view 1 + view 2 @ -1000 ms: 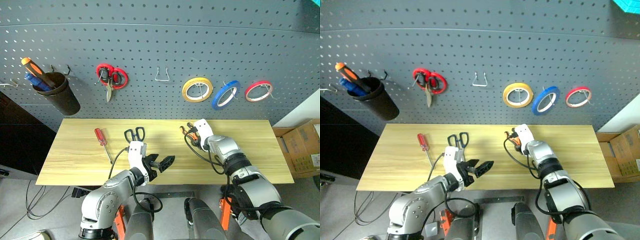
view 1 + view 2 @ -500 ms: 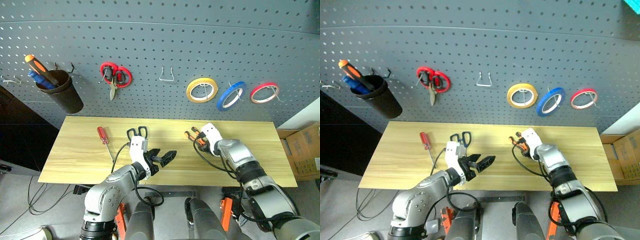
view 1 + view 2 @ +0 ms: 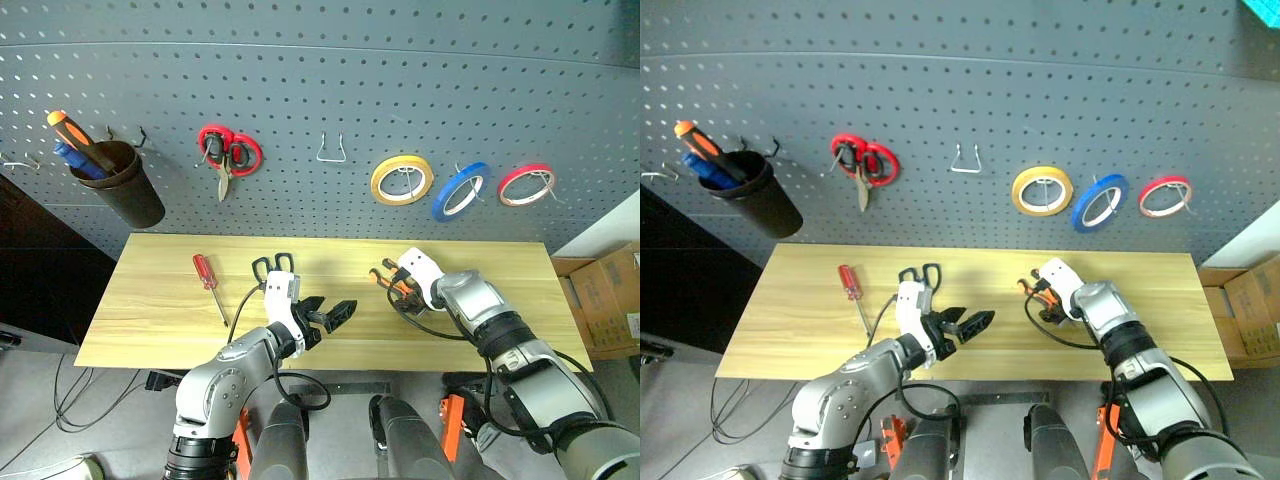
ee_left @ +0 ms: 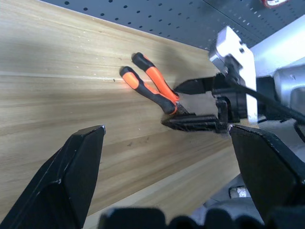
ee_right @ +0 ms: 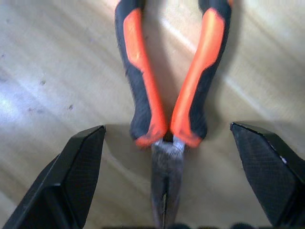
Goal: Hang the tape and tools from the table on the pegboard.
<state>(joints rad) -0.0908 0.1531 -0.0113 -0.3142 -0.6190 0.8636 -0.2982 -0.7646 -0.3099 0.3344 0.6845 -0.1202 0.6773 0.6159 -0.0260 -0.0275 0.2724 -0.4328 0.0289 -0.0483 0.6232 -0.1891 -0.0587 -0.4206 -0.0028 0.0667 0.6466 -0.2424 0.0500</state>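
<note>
The pliers [image 5: 167, 114] lie flat on the worktop [image 3: 150, 300], steel nose between the right hand's [image 3: 400, 283] spread fingers, orange-and-black handles running away from the hand toward the pegboard [image 3: 320, 90]. Neither finger [image 5: 76, 176] touches them — bare wood shows on both sides of the nose. The right hand tips steeply down over them, near the worktop's back edge, with open wood to its right. The left hand [image 3: 325, 315] hovers almost level by the front edge, fingers also spread wide and empty, aimed toward the pliers. Behind it lie the dark blue-handled scissors [image 3: 272, 266]; to its left, the red-handled screwdriver [image 3: 207, 280]. The blue tape [image 3: 459, 190] hangs on the pegboard beyond the right hand.
</note>
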